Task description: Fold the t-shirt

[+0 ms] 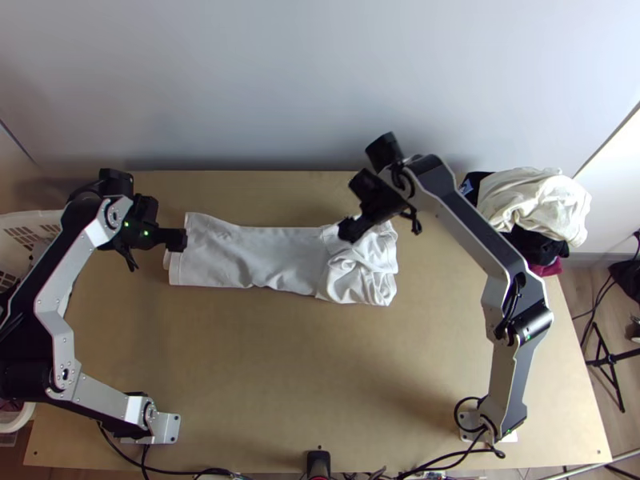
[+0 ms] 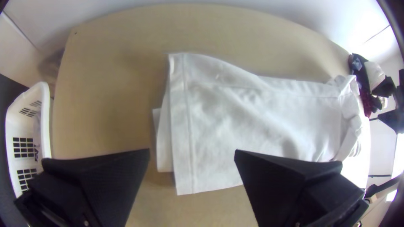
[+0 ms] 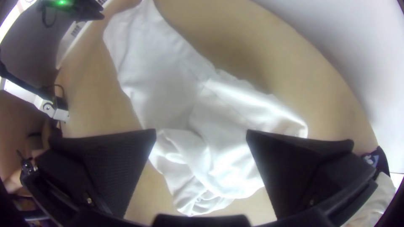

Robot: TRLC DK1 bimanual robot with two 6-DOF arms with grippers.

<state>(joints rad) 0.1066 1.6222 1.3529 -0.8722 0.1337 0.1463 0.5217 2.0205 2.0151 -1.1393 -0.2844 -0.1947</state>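
- Across the far half of the table, top view, here's the white t-shirt, a long folded strip running parallel to the far edge, smooth towards the left edge, bunched at its other end.
- Left gripper is right at the smooth end; right gripper is over the bunched part, on its far-edge side.
- Parked at the far right corner, a pile of clothes; by the left edge, a white basket.
- Over to the left wrist view: the left gripper has its fingers spread wide, pinching nothing. Past them lies the stitched end of the shirt, another layer peeking out from underneath.
- And the right wrist view: fingers well apart on the right gripper too, nothing pinched, with the crumpled folds lying between and beyond the tips. Whether they touch the cloth, can't tell!
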